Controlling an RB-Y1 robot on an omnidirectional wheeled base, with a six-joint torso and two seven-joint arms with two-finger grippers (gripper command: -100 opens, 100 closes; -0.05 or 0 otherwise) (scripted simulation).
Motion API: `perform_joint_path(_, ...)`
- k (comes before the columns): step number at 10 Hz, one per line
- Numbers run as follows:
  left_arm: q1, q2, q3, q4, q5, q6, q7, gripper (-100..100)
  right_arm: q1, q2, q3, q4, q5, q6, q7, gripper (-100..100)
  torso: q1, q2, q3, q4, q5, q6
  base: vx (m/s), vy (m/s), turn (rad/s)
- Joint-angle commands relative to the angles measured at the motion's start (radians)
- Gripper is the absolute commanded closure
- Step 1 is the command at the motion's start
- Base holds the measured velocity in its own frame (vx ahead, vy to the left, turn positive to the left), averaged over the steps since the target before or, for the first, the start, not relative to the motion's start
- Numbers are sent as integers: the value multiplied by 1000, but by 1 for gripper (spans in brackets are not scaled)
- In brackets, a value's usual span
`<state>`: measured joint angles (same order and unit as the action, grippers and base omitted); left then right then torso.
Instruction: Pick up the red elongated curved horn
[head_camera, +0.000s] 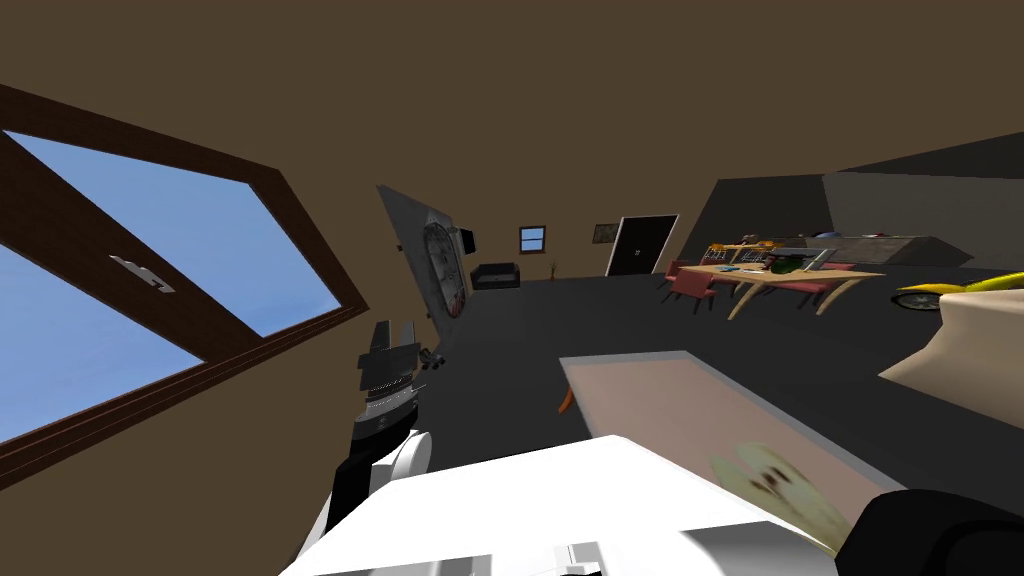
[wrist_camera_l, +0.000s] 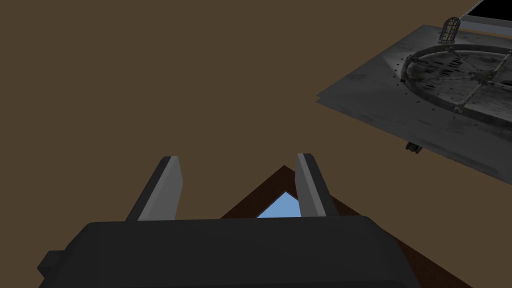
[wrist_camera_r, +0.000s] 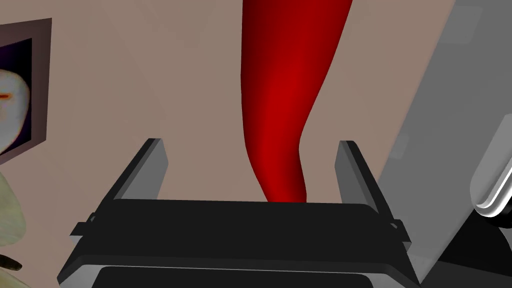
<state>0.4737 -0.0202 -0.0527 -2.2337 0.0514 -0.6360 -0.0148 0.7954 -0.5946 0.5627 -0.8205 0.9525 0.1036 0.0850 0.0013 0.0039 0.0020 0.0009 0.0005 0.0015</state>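
While the right gripper (wrist_camera_r: 250, 144) stands fingers apart either side of the red horn (wrist_camera_r: 285, 75), which lies on the table (wrist_camera_r: 200, 75) near its grey edge, the grasp is judged pending: advance, then close. Left gripper (wrist_camera_l: 236, 157) idle, fingers apart.

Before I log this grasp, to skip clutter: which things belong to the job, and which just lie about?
Job: red horn, between the fingers of the open right gripper; the tan tabletop under it.
Lying about: framed picture, pale yellowish object, open left gripper.
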Motion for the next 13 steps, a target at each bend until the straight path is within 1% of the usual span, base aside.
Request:
perform_joint_path(1,0,0,0,0,0,0,0,0,-26,24,4,32,-13,2,14,-100,0,0,0,0,0,0,-59,-41,52)
perform_joint_path(2,0,0,0,0,0,0,0,0,-43,40,7,54,-21,2,22,-100,0,1,0,0,0,0,-57,-44,45)
perform_joint_path(3,0,0,0,0,0,0,0,0,-36,21,23,35,-33,6,15,-100,0,1,0,0,0,0,-24,-21,12)
perform_joint_path(4,0,0,0,0,0,0,0,0,-38,21,26,36,-38,9,17,100,1,-1,0,0,0,0,0,0,0)
perform_joint_path(8,0,0,0,0,0,0,0,0,-38,21,26,36,-37,9,17,100,2,-3,-2,-1,1,1,0,0,0)
perform_joint_path(9,0,0,0,0,0,0,0,0,-38,21,26,36,-37,9,17,0,3,-3,-2,-1,1,0,0,0,0)
perform_joint_path(10,0,0,0,0,0,0,0,0,-17,16,3,21,-9,2,10,100,3,-3,-2,-1,1,0,28,25,-38)
perform_joint_path(11,0,0,0,0,0,0,0,0,-17,16,3,21,-9,2,10,100,4,-4,-2,-1,1,1,38,29,-36)
perform_joint_path(12,0,0,0,0,0,0,0,0,10,-8,0,-13,2,1,-2,100,5,-5,-3,-1,1,1,48,35,-68)
perform_joint_path(13,0,0,0,0,0,0,0,0,28,-24,-2,-35,10,1,-11,100,5,-6,-3,-2,2,1,55,42,-51)
